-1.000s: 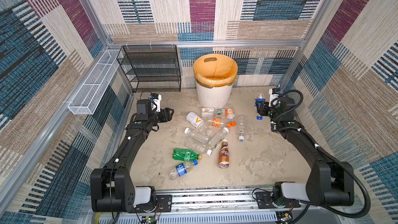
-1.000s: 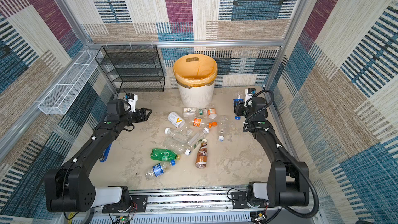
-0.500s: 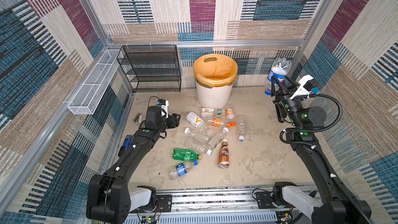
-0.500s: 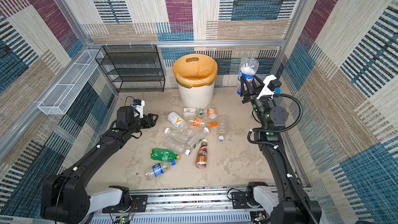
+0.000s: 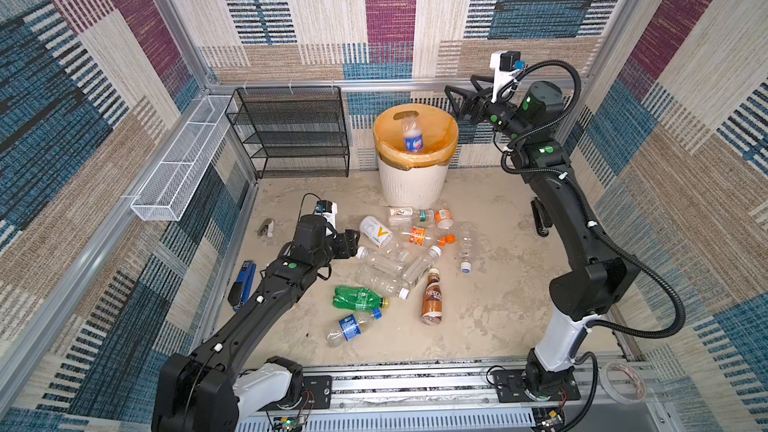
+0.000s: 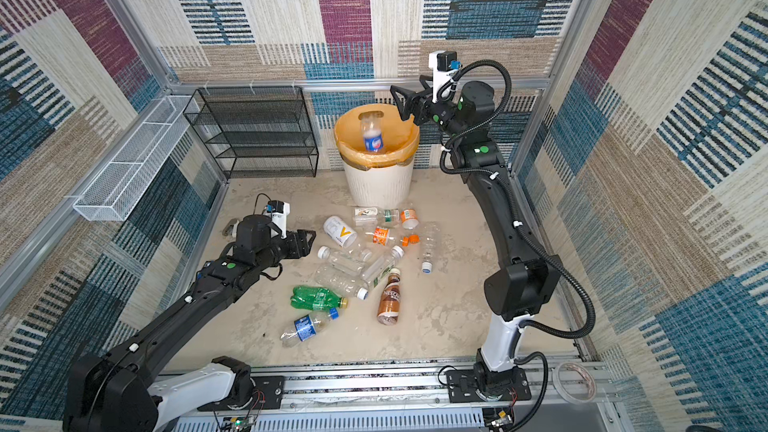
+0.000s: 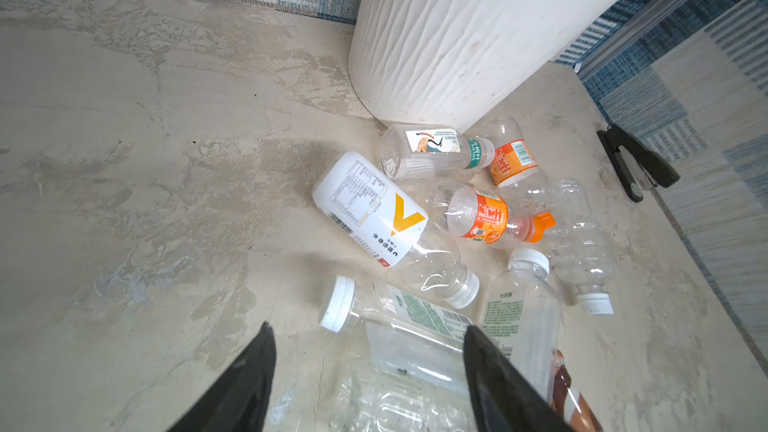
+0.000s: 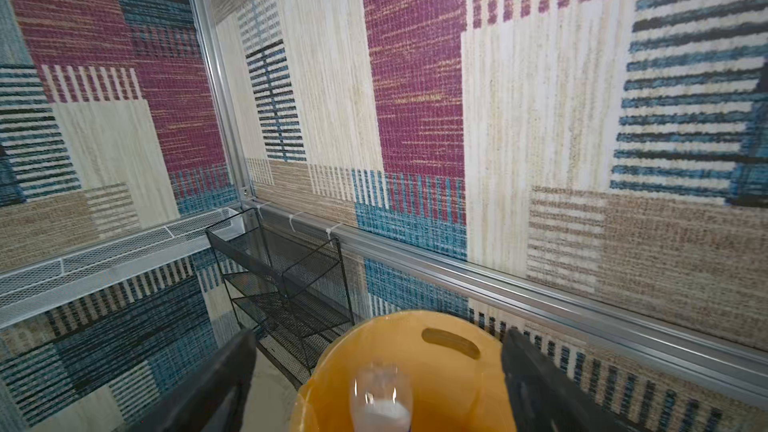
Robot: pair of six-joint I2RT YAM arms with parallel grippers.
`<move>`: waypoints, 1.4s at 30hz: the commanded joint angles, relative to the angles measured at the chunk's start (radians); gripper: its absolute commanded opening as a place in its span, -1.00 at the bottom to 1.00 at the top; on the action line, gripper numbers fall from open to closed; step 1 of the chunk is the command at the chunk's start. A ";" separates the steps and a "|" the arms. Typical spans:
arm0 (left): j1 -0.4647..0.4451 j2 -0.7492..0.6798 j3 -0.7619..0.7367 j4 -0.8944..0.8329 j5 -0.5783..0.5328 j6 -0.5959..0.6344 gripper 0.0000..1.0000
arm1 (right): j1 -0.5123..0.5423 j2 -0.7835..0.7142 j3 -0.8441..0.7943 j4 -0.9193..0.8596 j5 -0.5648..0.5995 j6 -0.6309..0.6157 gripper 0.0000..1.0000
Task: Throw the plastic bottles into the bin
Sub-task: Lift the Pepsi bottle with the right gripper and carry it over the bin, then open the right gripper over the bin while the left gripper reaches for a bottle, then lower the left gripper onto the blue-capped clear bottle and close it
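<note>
The bin (image 5: pixel 411 184) (image 6: pixel 378 184) is white and ribbed with an orange liner and stands at the back of the floor. A clear blue-labelled bottle (image 5: pixel 412 135) (image 6: pixel 372 135) (image 8: pixel 380 396) is blurred in mid-air inside its mouth, free of my right gripper (image 5: pixel 460 86) (image 6: pixel 408 86) (image 8: pixel 379 334), which hangs open just above the bin's right rim. Several plastic bottles lie on the floor before the bin: a white V-labelled one (image 5: pixel 376 232) (image 7: pixel 370 209), a green one (image 5: pixel 357 297), a brown Nescafe one (image 5: pixel 432 301). My left gripper (image 5: pixel 355 243) (image 6: pixel 311 241) (image 7: pixel 366 328) is open, low at the pile's left edge, its fingers either side of a clear white-capped bottle (image 7: pixel 399 326).
A black mesh rack (image 5: pixel 291 130) stands left of the bin, with a white wire tray (image 5: pixel 183 160) on the left wall. A blue stapler (image 5: pixel 243 284) lies by my left arm and a black stapler (image 5: pixel 540 218) (image 7: pixel 636 164) by the right wall.
My right arm swung up from the floor with the blue-labelled bottle to the bin, then opened and let it go. My left gripper moved right to the pile and opened wider.
</note>
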State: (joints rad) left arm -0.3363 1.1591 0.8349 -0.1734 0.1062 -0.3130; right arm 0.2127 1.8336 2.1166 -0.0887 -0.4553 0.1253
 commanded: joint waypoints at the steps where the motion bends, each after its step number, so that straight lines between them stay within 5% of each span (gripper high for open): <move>1: -0.004 0.016 0.067 -0.130 0.086 0.154 0.45 | -0.007 0.000 0.019 -0.120 0.049 -0.039 0.84; 10: -0.093 0.079 0.167 -0.378 0.210 0.431 0.46 | -0.121 -0.312 -0.565 0.087 0.110 0.031 0.85; 15: -0.185 0.125 0.180 -0.494 0.167 0.621 0.45 | -0.172 -0.448 -0.850 0.128 0.155 0.050 0.86; 25: -0.307 0.149 0.260 -0.727 0.116 0.777 0.43 | -0.195 -0.510 -1.005 0.136 0.168 0.012 0.86; 35: -0.496 0.055 0.147 -0.712 -0.161 0.500 0.35 | -0.198 -0.498 -1.069 0.220 0.137 0.027 0.85; 42: -0.557 0.173 0.220 -0.755 -0.287 0.214 0.24 | -0.200 -0.513 -1.097 0.235 0.139 0.022 0.86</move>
State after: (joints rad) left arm -0.8650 1.3125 1.0397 -0.9115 -0.1139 0.0914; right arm 0.0128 1.3342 1.0279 0.0925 -0.3145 0.1459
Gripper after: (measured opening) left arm 0.625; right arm 0.928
